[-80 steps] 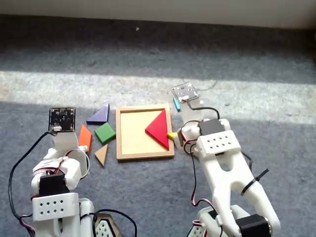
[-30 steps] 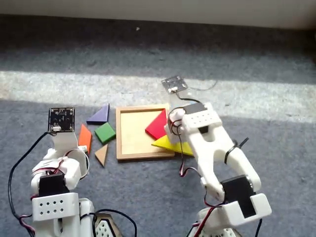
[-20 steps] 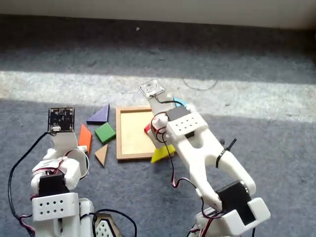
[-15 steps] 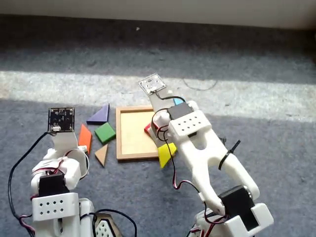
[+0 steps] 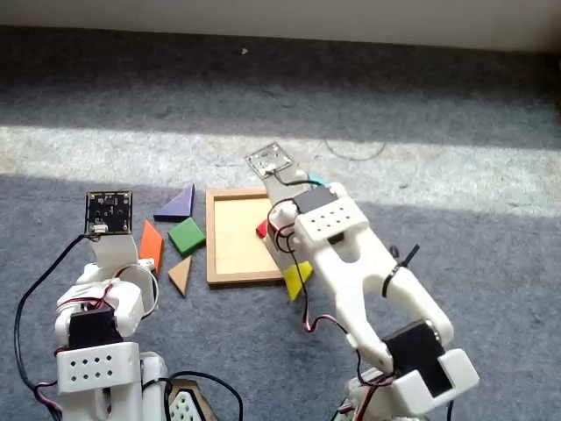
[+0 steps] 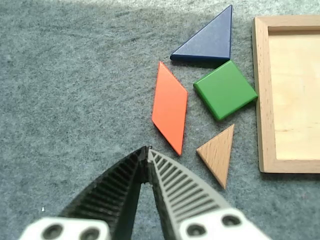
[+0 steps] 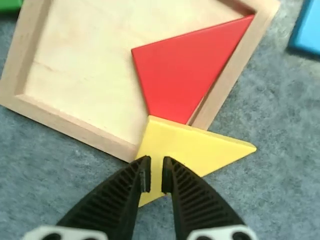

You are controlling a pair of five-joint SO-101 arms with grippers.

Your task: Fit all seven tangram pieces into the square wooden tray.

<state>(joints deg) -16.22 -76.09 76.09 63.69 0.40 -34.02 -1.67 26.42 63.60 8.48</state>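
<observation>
**A:** Where is the yellow triangle (image 7: 195,147)?

**B:** The right end effector (image 7: 154,172) has it pinched by one corner. It straddles a corner of the square wooden tray (image 7: 75,126), partly over the rim and partly over the bench (image 7: 60,200). Its edge meets the tip of the red triangle (image 7: 185,80), which lies inside along a wall.

**A:** What's the danger?

**B:** If it's lowered here, I think it would end up propped on the rim rather than seated. Pushing it sideways could shove the red triangle out of place or drag the tray. A corner grip may also let the piece swivel.

**A:** And the other arm?

**B:** The left end effector (image 6: 147,152) has its fingers together, holding nothing. It sits just beside the orange parallelogram (image 6: 170,107), so a careless move could nudge that.
</observation>
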